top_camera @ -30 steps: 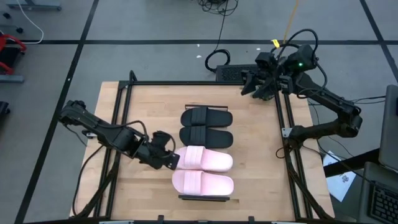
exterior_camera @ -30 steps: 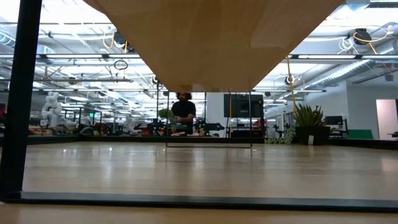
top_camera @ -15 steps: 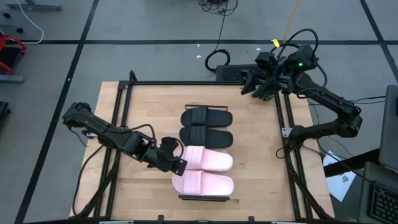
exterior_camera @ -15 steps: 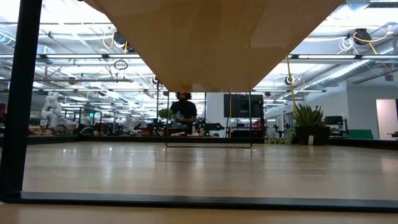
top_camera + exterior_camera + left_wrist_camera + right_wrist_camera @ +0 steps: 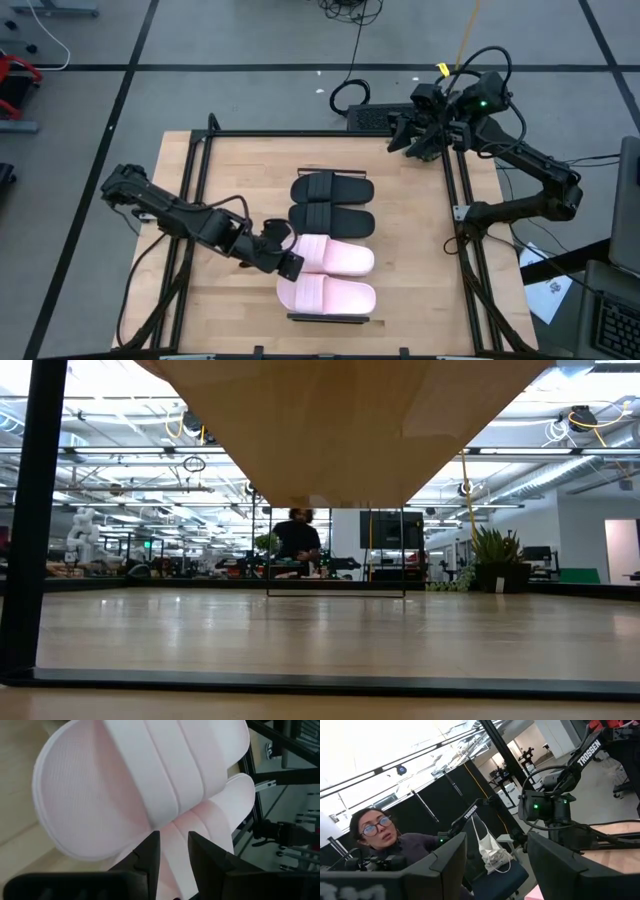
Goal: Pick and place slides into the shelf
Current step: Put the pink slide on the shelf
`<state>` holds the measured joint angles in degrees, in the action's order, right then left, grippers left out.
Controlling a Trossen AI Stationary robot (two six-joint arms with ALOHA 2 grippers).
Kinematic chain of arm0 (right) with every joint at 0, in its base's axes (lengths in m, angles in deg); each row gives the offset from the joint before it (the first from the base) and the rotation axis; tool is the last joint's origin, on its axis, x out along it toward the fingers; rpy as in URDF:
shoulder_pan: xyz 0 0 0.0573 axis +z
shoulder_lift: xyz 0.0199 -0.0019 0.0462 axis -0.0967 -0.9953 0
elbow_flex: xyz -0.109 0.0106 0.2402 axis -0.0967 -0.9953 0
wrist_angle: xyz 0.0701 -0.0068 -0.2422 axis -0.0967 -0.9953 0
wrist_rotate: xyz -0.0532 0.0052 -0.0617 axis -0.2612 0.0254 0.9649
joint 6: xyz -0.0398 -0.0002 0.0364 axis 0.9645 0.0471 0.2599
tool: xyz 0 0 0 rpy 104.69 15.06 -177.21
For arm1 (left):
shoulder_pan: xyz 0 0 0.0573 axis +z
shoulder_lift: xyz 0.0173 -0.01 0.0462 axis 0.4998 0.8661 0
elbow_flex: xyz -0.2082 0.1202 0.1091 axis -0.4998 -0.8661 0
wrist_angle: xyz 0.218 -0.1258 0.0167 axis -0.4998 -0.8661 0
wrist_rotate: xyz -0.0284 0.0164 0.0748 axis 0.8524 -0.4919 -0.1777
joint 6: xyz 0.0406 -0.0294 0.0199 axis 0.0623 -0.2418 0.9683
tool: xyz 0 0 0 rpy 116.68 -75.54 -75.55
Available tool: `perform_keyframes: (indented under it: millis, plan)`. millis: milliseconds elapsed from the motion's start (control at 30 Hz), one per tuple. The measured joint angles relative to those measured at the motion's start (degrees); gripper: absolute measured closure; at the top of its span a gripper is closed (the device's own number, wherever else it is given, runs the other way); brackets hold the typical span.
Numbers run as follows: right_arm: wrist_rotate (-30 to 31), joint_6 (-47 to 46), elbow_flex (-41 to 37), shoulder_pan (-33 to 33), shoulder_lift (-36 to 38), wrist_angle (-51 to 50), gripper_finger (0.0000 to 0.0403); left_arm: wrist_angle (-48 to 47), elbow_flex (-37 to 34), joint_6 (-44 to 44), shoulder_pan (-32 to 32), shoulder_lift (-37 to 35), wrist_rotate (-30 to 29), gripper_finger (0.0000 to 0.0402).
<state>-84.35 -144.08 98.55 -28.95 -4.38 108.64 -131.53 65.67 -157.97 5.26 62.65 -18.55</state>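
A light wooden tabletop (image 5: 400,290) inside a dark metal frame sits on a grey floor marked with black tape lines, and cables trail beyond its far edge. Four slides lie in a row near the middle of the table: two black slides (image 5: 331,188) side by side, then two pink slides (image 5: 335,256) beside them toward the near edge. They rest on the shelf (image 5: 330,319), whose thin dark end bars show just beyond the outer black one and the outer pink one.

The left gripper (image 5: 284,262) reaches in low from the table's left side and meets the end of the pink pair. In the left wrist view its two dark fingers (image 5: 150,855) stand slightly apart with a narrow gap between them, and the edge of a pink slide (image 5: 140,785) lies right at their tips. Whether they pinch it cannot be told.

The right gripper (image 5: 412,146) is held above the far right corner of the table, well apart from the slides, its fingers (image 5: 447,860) spread and holding nothing. A person (image 5: 385,842) shows in the room beyond them.
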Motion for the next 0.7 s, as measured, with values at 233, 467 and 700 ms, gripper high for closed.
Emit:
perform_keyframes:
  millis: [233,467,700]
  plan:
    - [0.0,0.2,0.0,0.0,0.0,0.0,0.0206,-0.8,0.0,1.9,1.9,1.8,4.0,0.0303]
    - [0.0,0.2,0.0,0.0,0.0,0.0,0.0206,0.4,0.0,3.3,3.5,4.3,6.1,0.0303]
    - [0.0,0.2,0.0,0.0,0.0,0.0,0.0206,1.8,0.0,2.8,3.6,3.9,5.5,0.0303]
